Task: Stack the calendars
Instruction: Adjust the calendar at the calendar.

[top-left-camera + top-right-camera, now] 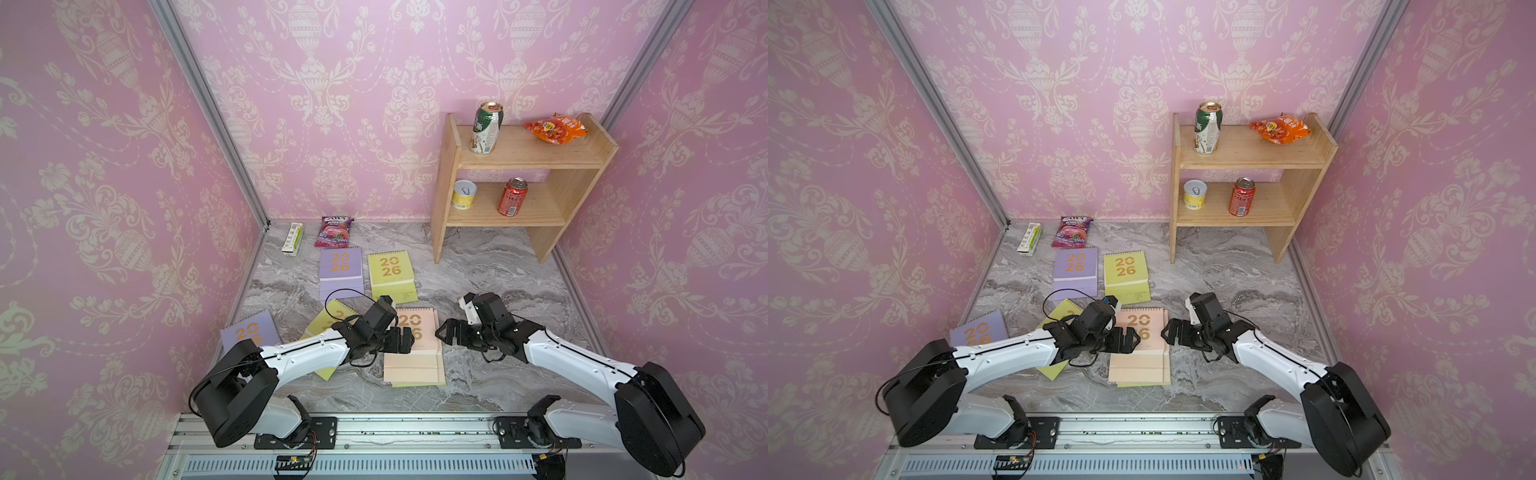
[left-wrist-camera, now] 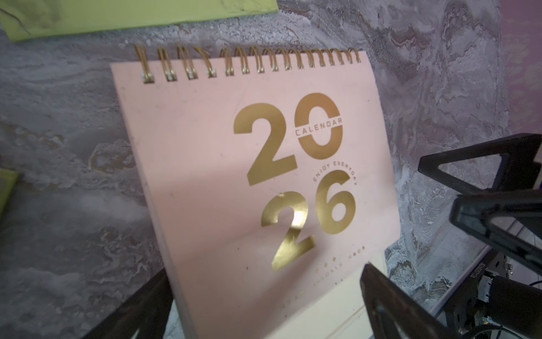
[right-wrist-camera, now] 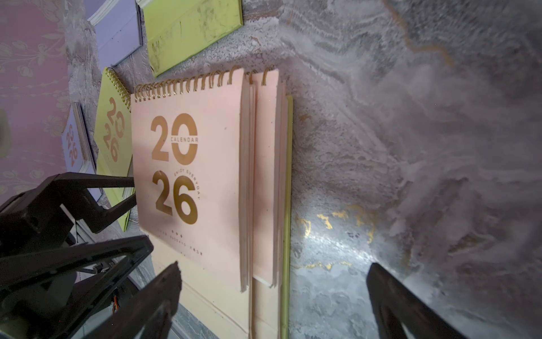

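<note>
Left fingers [image 1: 400,333] and right fingers [image 1: 443,329], spread, flank peach calendars [image 1: 415,365]

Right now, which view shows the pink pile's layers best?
The right wrist view: the pink pile shows its stepped edges, with a green calendar underneath. The left wrist view shows mostly the top cover. In both top views the left pincer hides part of it.

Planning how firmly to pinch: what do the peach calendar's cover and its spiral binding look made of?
The peach calendar: cover looks like matte card, flat and faintly speckled, with glossy gold-foil numerals catching the light. Its spiral binding: gold-toned double wire loops, probably metal, since they shine.
</note>
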Controlling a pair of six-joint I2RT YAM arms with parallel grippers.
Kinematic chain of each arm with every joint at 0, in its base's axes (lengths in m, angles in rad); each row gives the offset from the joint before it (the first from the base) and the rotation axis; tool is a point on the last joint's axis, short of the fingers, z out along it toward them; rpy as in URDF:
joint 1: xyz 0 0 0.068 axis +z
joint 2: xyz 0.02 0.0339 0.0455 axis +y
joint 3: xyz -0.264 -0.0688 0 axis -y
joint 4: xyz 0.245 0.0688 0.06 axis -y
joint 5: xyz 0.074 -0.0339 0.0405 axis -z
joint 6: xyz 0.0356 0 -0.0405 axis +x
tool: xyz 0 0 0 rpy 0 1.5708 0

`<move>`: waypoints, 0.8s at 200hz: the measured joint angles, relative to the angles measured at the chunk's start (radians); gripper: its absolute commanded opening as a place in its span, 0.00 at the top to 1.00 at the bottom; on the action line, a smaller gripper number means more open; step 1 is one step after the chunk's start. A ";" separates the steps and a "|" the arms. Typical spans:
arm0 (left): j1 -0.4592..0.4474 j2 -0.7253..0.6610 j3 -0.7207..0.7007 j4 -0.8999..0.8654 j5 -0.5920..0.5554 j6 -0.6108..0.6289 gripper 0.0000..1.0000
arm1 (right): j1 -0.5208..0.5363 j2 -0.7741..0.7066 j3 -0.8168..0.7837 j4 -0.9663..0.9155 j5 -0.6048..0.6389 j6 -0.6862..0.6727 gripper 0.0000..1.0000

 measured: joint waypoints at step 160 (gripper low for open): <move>-0.020 0.001 0.021 -0.009 -0.026 -0.012 0.01 | 0.000 0.000 -0.012 0.014 -0.018 -0.005 0.00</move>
